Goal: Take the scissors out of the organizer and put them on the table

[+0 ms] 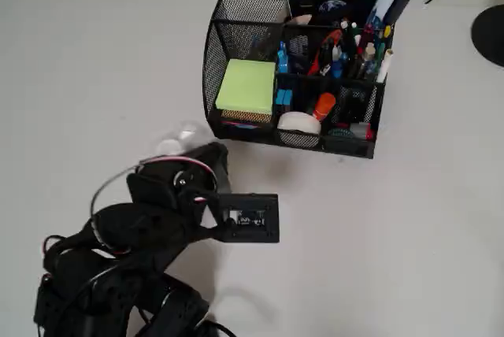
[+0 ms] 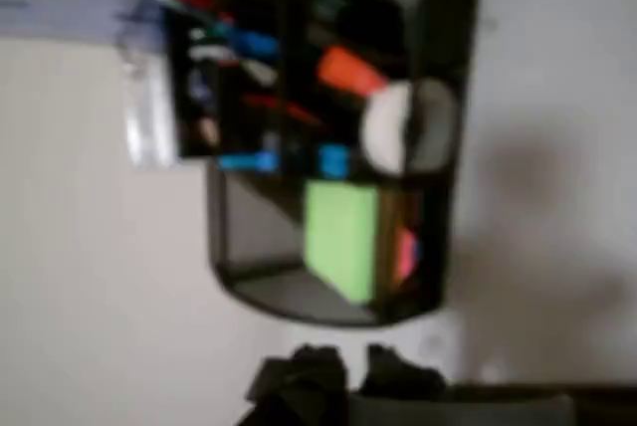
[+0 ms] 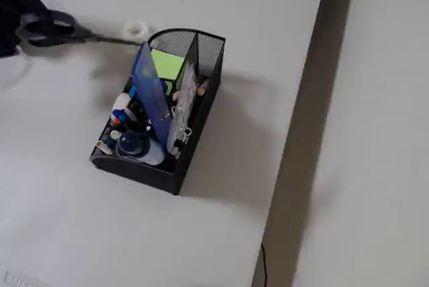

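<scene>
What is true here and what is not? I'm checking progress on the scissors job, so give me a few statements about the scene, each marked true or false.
1. The scissors are outside the organizer. True.
2. The green sticky notes lie on the table beside the organizer. False: they sit in one of its compartments.
3. A clear tape roll sits on the table near the scissors' blades. True.
4. The organizer has tipped onto its side. False: it stands upright.
</scene>
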